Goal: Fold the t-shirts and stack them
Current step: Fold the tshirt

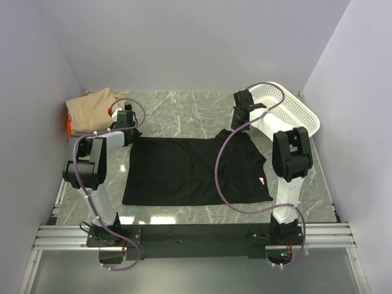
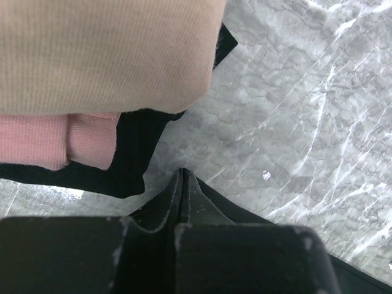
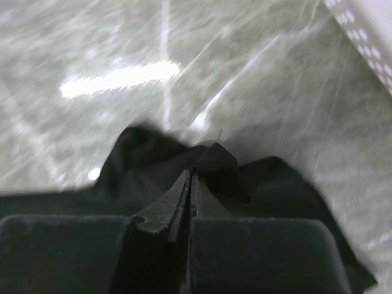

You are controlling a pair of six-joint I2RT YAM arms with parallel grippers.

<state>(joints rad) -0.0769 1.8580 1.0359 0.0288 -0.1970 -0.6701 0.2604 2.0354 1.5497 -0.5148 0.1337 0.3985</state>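
Pinching one black tee (image 1: 184,171): left end effector (image 2: 182,179), right end effector (image 3: 190,177); four folded tees (image 1: 92,109); one basket (image 1: 295,109).

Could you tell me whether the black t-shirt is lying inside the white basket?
No, the black t-shirt is spread on the table, outside the white basket at the far right.

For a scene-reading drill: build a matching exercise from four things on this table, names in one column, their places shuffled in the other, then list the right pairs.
Things
1. black t-shirt
2. tan t-shirt
3. pink t-shirt
4. basket

Places
A. far right corner
B. topmost of the folded tees, far left corner
C. spread out in the middle
D. just under the tan one

Pairs: 1-C, 2-B, 3-D, 4-A
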